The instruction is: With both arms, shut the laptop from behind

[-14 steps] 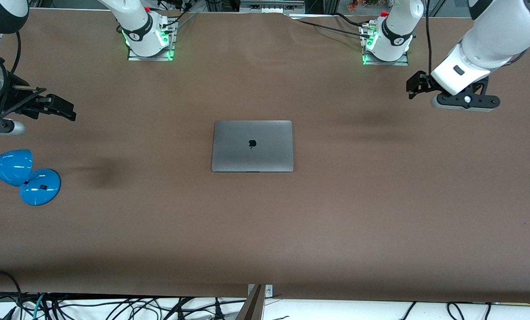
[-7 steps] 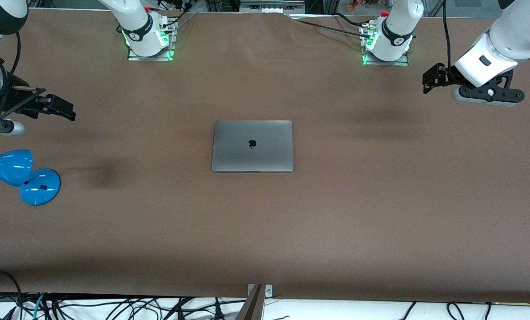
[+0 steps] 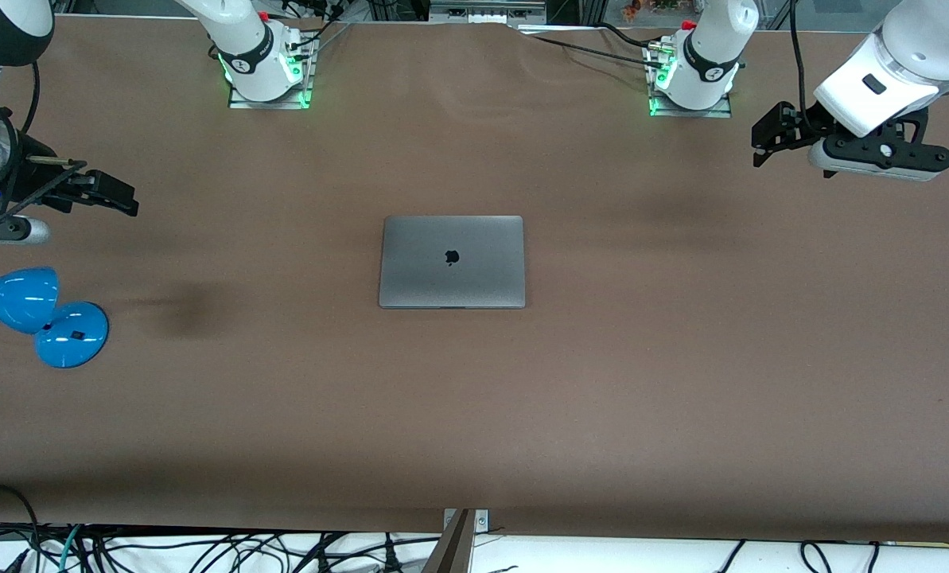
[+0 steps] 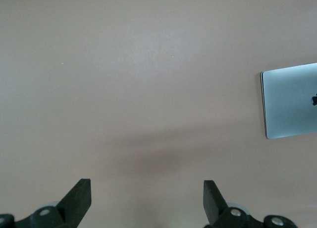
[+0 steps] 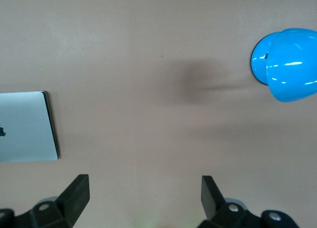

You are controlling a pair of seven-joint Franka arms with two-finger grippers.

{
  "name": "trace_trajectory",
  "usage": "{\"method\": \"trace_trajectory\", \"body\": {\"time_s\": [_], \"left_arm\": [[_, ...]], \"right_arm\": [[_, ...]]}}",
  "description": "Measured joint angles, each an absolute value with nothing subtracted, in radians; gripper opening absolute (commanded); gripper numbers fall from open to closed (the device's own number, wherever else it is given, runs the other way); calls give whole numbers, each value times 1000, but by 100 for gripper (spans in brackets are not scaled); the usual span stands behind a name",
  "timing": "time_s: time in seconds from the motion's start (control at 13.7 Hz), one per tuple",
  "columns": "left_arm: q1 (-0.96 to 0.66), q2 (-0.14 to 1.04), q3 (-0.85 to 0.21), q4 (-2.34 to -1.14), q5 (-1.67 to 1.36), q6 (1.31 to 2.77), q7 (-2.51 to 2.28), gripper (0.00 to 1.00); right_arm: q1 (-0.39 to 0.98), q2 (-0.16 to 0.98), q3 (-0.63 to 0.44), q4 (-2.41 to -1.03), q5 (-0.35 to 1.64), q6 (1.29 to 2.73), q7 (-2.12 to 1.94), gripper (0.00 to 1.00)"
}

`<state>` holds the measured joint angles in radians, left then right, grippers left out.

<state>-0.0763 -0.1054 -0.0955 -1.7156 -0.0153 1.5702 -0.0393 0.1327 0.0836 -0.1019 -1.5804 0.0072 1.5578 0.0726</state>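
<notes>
The space-grey laptop [image 3: 452,261] lies flat and shut in the middle of the brown table, its lid with the dark apple logo facing up. Part of it shows in the left wrist view [image 4: 291,100] and in the right wrist view [image 5: 26,126]. My left gripper [image 3: 768,139] is open and empty, up in the air over the table's left-arm end, well away from the laptop. My right gripper [image 3: 112,195] is open and empty over the right-arm end, above the lamp. In the wrist views both grippers [image 4: 147,198] [image 5: 145,194] hang over bare table.
A blue desk lamp [image 3: 40,314] stands at the right arm's end of the table and shows in the right wrist view [image 5: 286,64]. The two arm bases [image 3: 266,68] [image 3: 693,76] stand along the table's edge farthest from the camera. Cables [image 3: 204,549] hang below the near edge.
My left arm has swung outward and up, away from the laptop, toward its end of the table. The right arm and the laptop have hardly moved.
</notes>
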Motion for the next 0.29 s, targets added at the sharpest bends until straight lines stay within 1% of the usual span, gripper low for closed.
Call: {"method": "trace_trajectory", "body": {"time_s": [0.29], "left_arm": [[-82, -91, -89, -1704, -15, 1568, -40, 100]], "right_arm": [[133, 84, -95, -1581, 7, 1552, 73, 100]]}}
